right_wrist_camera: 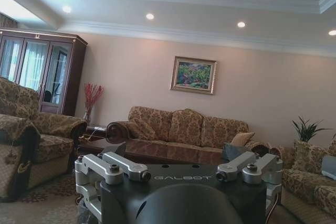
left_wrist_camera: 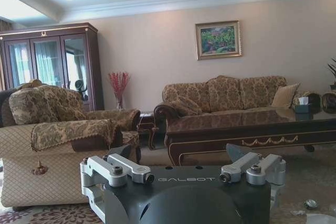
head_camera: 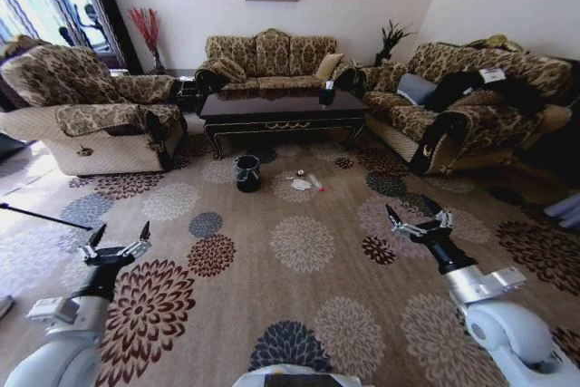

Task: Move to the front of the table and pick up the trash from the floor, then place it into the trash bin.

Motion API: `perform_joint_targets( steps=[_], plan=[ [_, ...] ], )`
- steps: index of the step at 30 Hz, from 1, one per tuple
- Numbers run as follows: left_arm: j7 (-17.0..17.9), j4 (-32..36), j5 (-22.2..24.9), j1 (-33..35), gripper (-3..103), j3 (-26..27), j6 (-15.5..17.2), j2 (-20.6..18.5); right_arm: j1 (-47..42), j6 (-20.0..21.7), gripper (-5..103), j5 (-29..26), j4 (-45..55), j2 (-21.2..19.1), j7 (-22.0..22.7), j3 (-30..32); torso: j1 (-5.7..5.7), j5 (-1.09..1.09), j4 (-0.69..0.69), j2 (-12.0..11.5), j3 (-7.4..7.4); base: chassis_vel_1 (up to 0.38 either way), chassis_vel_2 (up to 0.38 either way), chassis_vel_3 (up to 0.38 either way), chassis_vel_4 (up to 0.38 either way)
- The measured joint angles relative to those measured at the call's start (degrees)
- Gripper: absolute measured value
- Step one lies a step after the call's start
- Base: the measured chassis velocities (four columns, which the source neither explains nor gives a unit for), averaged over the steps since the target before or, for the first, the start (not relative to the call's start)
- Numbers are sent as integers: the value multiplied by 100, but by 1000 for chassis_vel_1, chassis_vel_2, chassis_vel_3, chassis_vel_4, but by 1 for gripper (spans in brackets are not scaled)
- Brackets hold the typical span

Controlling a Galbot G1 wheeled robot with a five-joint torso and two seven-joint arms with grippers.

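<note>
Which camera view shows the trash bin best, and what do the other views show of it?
The head view shows it best: the whole trash bin stands on the floor before the table, with the trash beside it. In both wrist views I cannot make the bin out; the left wrist view shows the table and some trash.

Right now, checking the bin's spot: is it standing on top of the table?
No, the bin stands on the carpet before the table.
</note>
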State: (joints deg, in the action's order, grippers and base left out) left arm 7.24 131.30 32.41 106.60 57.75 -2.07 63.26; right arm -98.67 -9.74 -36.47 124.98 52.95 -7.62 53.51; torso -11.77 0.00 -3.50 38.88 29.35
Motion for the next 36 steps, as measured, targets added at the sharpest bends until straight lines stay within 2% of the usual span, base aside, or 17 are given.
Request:
perform_joint_targets(
  steps=[24, 36],
  plan=[
    [-32, -127, -58, 93, 100, -2, -207, 82, -89, -8, 100, 46, 39, 36, 17, 10, 234, -1, 1, -584, -350, 0, 0, 0, 0],
    [-16, -258, -63, 11, 100, -48, -197, 31, -140, -32, 100, 158, -10, 155, 8, -53, 355, 0, 0, -867, -513, 0, 0, 0, 0]
  ],
)
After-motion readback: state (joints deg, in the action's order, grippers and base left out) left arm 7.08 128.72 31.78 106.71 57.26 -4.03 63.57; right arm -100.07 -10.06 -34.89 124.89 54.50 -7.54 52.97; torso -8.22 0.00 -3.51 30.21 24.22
